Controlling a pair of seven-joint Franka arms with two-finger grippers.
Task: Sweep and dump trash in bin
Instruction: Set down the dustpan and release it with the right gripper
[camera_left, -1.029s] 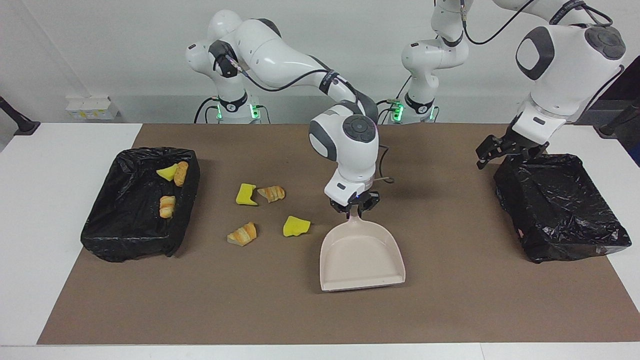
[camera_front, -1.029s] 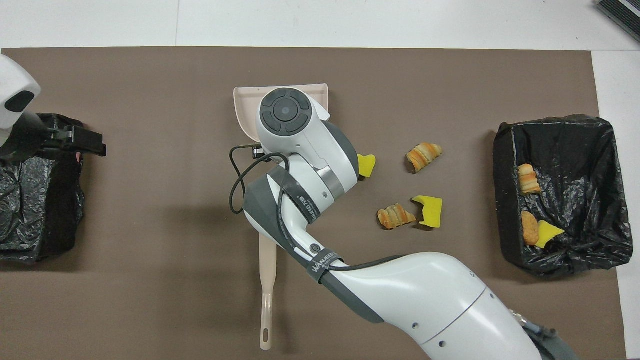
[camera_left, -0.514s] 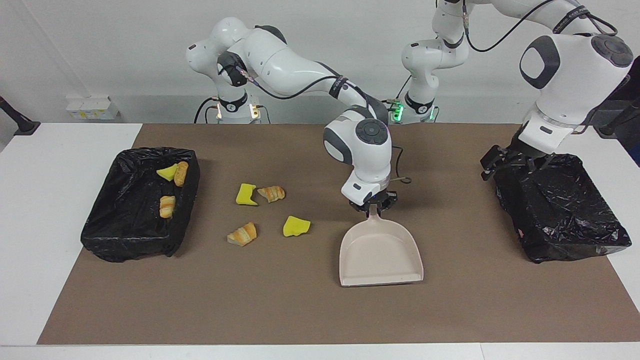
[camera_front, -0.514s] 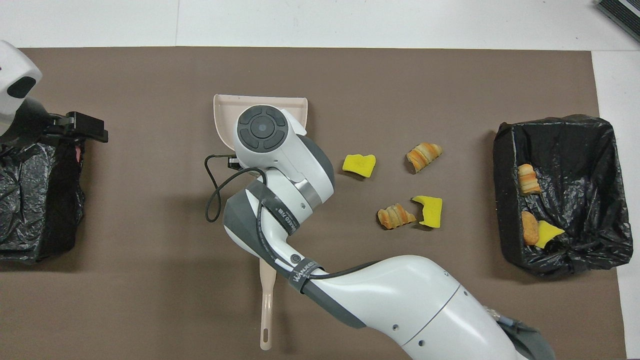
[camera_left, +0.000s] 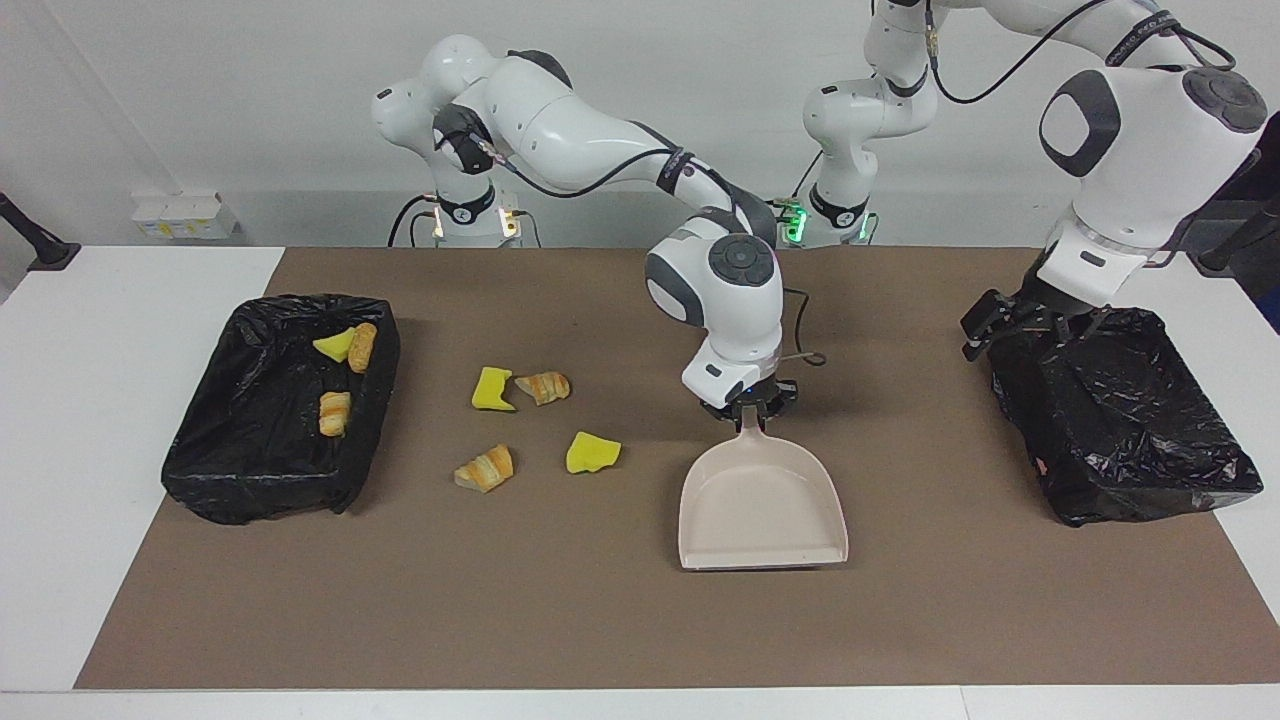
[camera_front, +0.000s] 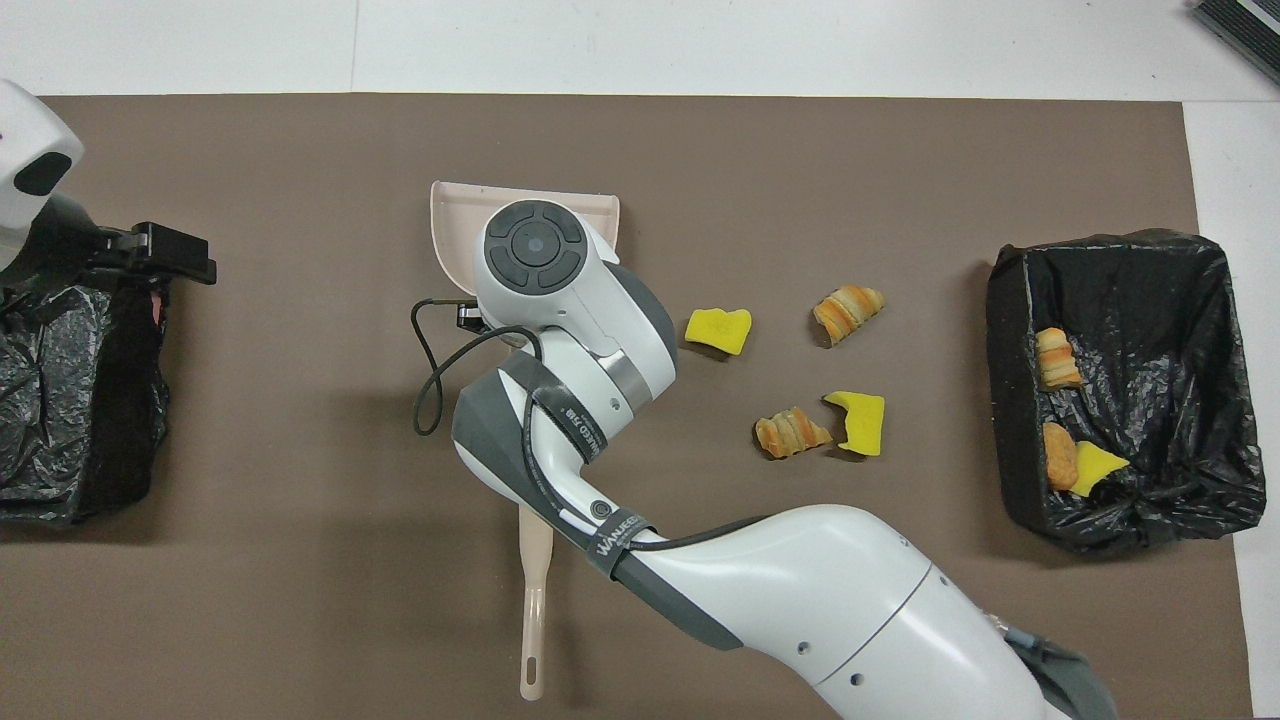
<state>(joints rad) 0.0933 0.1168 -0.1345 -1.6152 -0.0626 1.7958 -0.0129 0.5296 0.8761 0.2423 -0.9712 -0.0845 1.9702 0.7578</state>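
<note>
My right gripper is shut on the short handle of a pink dustpan, which rests empty on the brown mat with its mouth away from the robots. In the overhead view the arm covers most of the dustpan. Trash on the mat, toward the right arm's end: two yellow bits and two bread pieces. A black-lined bin there holds a yellow bit and two bread pieces. My left gripper waits over the other bin's edge.
A second black-lined bin stands at the left arm's end. A pale long-handled tool lies on the mat nearer to the robots than the dustpan, partly under my right arm. A black cable loops off the right wrist.
My right gripper slid the dustpan toward the left arm's end, away from the loose trash, then nearly stopped. The left gripper shifted slightly over its bin. The trash did not move.
</note>
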